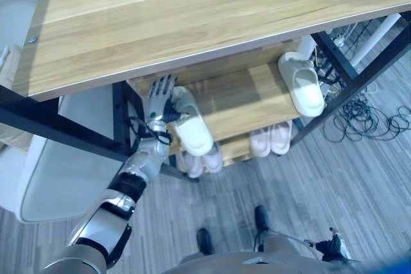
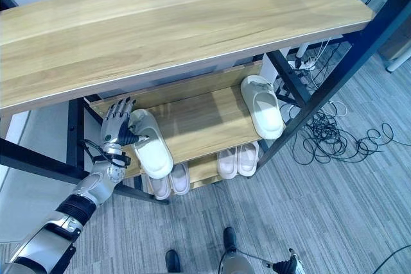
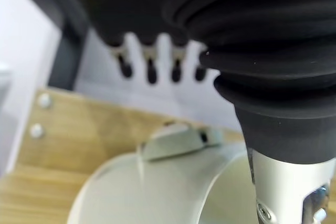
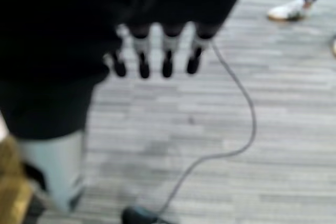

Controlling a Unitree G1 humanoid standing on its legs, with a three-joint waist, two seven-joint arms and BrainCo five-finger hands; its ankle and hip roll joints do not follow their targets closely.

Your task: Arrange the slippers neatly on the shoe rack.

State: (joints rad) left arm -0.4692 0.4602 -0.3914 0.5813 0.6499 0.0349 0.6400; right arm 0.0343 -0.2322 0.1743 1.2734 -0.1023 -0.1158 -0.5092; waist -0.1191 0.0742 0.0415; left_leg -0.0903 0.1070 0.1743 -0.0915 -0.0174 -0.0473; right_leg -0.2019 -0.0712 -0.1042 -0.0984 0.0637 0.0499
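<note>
Slipper placement on the middle shelf, left hand at work.

Left hand [image 1: 159, 102] rested with straight, spread fingers against the outer side of a pale green slipper [image 1: 191, 122] at about 9 o'clock on the rack's middle shelf [image 1: 241, 104], gripping nothing; the slipper's heel overhung the front edge. Its mate [image 1: 302, 83] lay well apart at 3 o'clock, heel also jutting out. Two pink-white pairs [image 1: 270, 139] sat on the shelf below. Right hand [image 4: 152, 56] hung over the floor, fingers straight and empty (a person's shoe [image 4: 286, 9] nearby). The step probably called for closing the fingers to grip the slipper.
</note>
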